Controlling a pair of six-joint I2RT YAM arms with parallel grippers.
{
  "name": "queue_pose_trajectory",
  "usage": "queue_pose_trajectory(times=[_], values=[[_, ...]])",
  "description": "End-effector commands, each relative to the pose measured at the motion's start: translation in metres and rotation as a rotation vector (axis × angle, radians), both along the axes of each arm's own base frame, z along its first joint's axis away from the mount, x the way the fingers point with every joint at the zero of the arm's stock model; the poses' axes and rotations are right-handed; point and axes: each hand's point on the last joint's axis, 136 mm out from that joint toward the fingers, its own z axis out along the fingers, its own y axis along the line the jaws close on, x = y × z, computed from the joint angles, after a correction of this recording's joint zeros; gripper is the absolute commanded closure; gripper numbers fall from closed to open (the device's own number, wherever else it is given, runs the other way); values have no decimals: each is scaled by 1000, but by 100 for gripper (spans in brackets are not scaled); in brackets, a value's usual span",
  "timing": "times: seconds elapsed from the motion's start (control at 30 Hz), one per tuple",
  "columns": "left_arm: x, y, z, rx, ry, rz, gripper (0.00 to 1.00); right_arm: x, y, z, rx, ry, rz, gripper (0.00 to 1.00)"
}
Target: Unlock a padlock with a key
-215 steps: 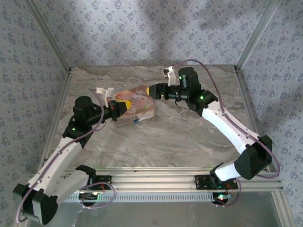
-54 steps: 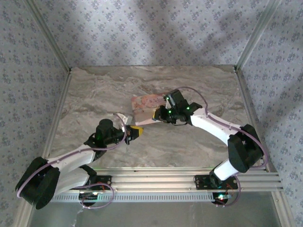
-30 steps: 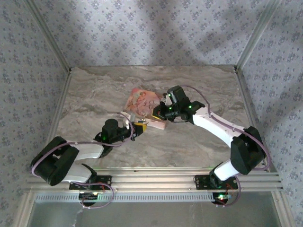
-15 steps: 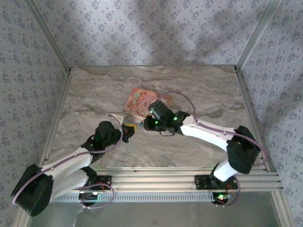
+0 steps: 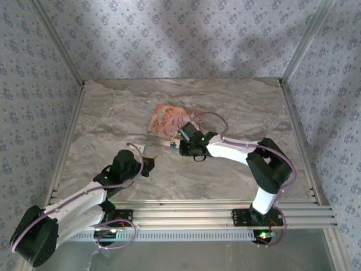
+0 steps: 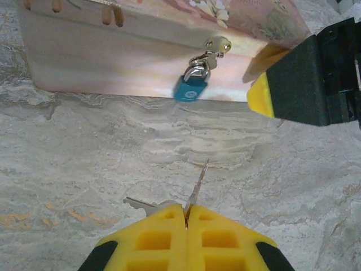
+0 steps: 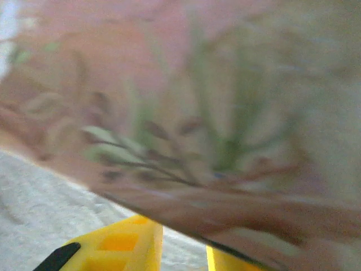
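Left gripper: my left gripper had its yellow pads pressed tight together, clamped on a thin silver metal key. The blade stuck out past the tips, pointing far, twd the box front.
Extra metal: a 2nd silver piece poked out left of the pads, low over the table. Couldn't tell if it was a key or a ring.
Padlock: the small teal-blue padlock w/ a silver shackle hung tilted from a silver metal hasp on the near face of the box. It was far of my key tip, a bit right of it, not touching.
Box: the pink illustrated cardboard box sat mid-table, on the far side of both grippers.
Right gripper: my right gripper was at the box's near right corner, just right of the padlock. In the right wrist view its yellow fingers stood a little apart w/ table showing btwn them and nothing in the gap. The box edge lay blurred across above the tips; couldn't tell if touching.
Table: grey-beige marble-pattern tabletop under everything.
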Motion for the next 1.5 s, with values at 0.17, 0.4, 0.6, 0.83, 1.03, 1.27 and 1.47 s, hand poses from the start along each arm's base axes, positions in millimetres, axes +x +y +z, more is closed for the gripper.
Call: queue_pose_trajectory(times=[0.17,0.4,0.6,0.83,1.03,1.27,1.47], values=[[-1,6,-4,24,-6,8,100,9,-12,20,-103,-138,6,62],[0,29,-14,95,55,124,100,-5,22,23,-167,-209,-28,39],[-3,41,-15,109,78,178,100,1,53,22,-207,-250,-100,34],[-7,48,-12,99,88,214,100,23,55,15,-215,-268,-169,37],[-10,50,-7,80,67,214,100,37,59,11,-214,-288,-182,42],[-12,49,-6,65,57,204,100,49,62,3,-232,-291,-184,44],[-12,47,-6,59,54,195,100,58,57,1,-230,-298,-199,48]])
